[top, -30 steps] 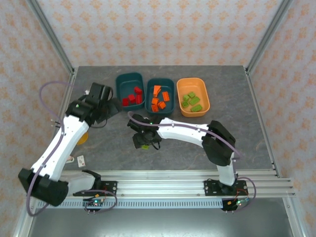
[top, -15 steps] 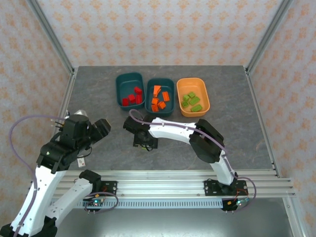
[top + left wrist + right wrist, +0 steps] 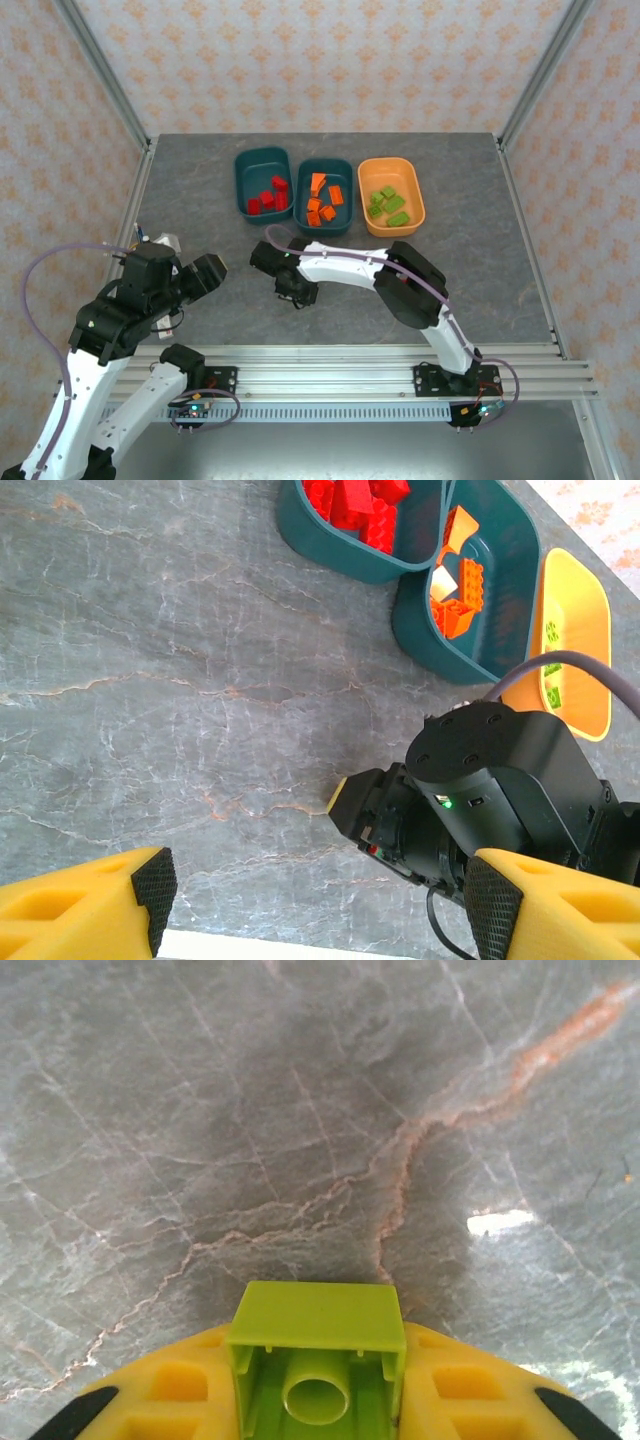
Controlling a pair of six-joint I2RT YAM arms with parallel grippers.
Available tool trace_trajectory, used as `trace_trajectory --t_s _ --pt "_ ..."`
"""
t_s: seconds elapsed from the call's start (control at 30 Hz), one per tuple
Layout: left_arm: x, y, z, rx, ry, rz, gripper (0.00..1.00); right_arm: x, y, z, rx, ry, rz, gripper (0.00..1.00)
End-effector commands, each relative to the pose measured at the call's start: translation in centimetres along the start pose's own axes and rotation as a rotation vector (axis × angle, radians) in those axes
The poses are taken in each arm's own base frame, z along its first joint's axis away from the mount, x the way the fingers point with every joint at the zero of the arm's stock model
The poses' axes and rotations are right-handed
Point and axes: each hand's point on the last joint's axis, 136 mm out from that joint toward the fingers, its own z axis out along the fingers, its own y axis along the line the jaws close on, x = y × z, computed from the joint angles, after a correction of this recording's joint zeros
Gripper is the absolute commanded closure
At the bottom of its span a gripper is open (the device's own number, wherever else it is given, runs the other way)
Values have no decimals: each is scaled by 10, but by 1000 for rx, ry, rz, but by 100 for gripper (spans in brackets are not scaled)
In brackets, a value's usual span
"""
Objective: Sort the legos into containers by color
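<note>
Your right claw [image 3: 315,1405] is clamped shut on a small light green plastic brick [image 3: 315,1330], down close to the grey marbled counter [image 3: 300,1110], well apart from the orange rounded plastic tub [image 3: 398,170] with green bricks [image 3: 397,218] in it. Your left claw [image 3: 315,905] gapes wide, holding nothing

Top ext cam sitting high behind arm bases, looking down + fwd, taking in whole desk [image 3: 470,220]: near edge at btm, three containers [image 3: 324,162] by far edge up top. Left wrist cam hovering over desk's left part, facing across twd containers [image 3: 440,645] + right arm wrist [image 3: 490,780], both also showing in top view; left gripper's fingers [image 3: 90,910] framing btm corners. Right wrist cam facing down, v. close to desk surface, green lego [image 3: 315,1345] btwn right gripper's fingers [image 3: 470,1390] at btm edge.
</note>
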Motion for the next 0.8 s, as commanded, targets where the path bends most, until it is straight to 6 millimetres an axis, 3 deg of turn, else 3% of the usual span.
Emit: trace_trajectory --t_s 0.0,0.2,0.37,0.5,0.63,0.77 --pt "7 -5 0 33 33 27 21 -16 -4 -12 33 -96 -38 74" --pt "-7 -43 7 157 43 -11 20 -68 -23 -88 52 -287 -112 76" --pt "-29 -83 26 216 59 1 19 -135 -67 -141 48 -394 -79 76" --pt "-43 -115 54 236 70 29 19 -190 -98 -146 24 -389 -16 75" --pt "-53 -154 82 240 89 82 19 -248 -120 -134 18 -356 43 75" --pt "-56 -179 116 240 109 88 19 -300 -129 -113 7 -336 77 75"
